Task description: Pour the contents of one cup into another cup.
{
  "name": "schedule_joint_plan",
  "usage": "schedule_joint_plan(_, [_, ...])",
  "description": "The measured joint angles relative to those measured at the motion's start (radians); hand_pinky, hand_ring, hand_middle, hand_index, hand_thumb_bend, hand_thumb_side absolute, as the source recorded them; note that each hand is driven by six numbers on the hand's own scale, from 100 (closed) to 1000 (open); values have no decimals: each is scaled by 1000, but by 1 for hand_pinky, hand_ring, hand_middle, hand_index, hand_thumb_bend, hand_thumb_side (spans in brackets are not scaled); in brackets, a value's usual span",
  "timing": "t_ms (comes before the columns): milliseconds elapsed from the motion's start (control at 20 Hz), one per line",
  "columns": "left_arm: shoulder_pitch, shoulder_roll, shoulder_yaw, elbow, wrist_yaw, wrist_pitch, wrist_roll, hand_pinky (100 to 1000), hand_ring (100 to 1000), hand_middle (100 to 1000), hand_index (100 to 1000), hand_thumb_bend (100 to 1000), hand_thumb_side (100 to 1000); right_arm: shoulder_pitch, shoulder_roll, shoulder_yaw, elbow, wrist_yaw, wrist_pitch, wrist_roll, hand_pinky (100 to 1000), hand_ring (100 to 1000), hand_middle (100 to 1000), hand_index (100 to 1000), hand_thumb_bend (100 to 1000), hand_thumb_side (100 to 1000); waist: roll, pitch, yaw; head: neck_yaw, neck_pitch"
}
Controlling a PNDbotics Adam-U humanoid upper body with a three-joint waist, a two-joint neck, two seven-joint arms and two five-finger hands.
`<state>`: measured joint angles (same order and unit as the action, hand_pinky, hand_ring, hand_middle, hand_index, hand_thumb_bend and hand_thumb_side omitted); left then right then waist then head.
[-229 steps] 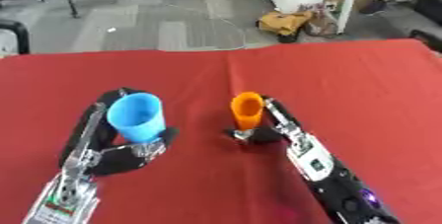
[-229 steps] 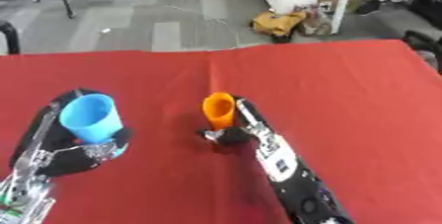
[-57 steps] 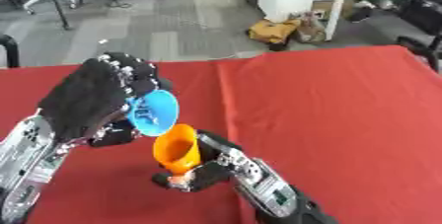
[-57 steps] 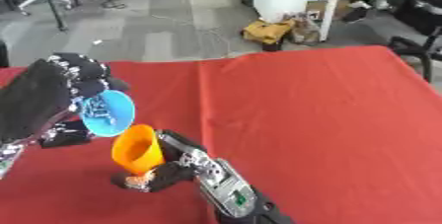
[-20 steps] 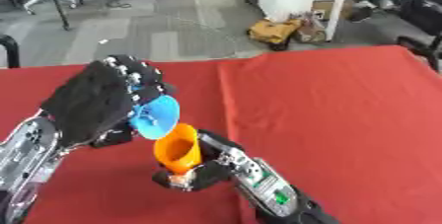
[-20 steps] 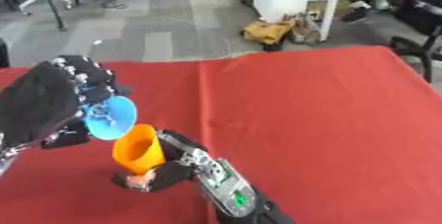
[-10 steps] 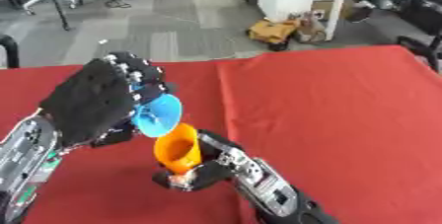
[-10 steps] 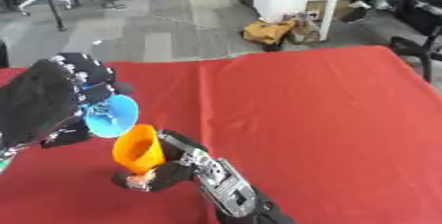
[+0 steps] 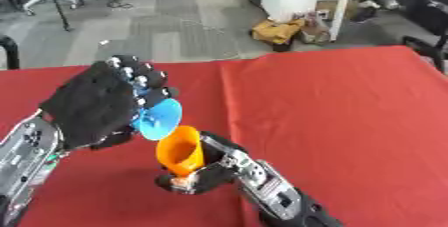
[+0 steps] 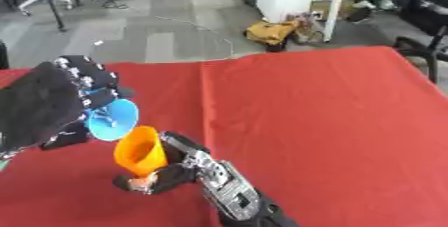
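Left robot hand (image 9: pixel 92 106) curls around the blue plastic cup (image 9: pixel 160 119), tipped mouth-down over the orange plastic cup (image 9: pixel 180 150) to pour. Right robot hand (image 9: pixel 213 168) grips the orange cup's base, steadying it just above the red counter (image 9: pixel 350 116).

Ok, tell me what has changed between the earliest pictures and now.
The left hand has lifted the blue cup a little higher and tipped it, mouth down toward the orange cup. The right hand has drawn the orange cup nearer and leftward, under the blue one. Both hands keep their fingers round their cups, and the red tablecloth is as before.
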<state>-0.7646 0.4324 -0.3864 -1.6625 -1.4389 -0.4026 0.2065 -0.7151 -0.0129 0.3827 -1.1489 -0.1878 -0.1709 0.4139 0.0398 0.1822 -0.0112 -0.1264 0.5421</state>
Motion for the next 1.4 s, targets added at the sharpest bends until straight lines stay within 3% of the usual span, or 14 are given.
schedule_joint_plan(1200, [-10, 26, -32, -17, -58, -9, -54, 340, 427, 418, 680, 539, 100, 2, 0, 0, 2, 0, -1, 3, 685, 392, 355, 445, 384, 100, 2, 0, 0, -8, 0])
schedule_joint_plan(1400, [-11, 26, -41, -17, -58, -15, -61, 399, 427, 418, 681, 539, 100, 2, 0, 0, 2, 0, 0, 3, 685, 392, 355, 445, 384, 100, 2, 0, 0, -9, 0])
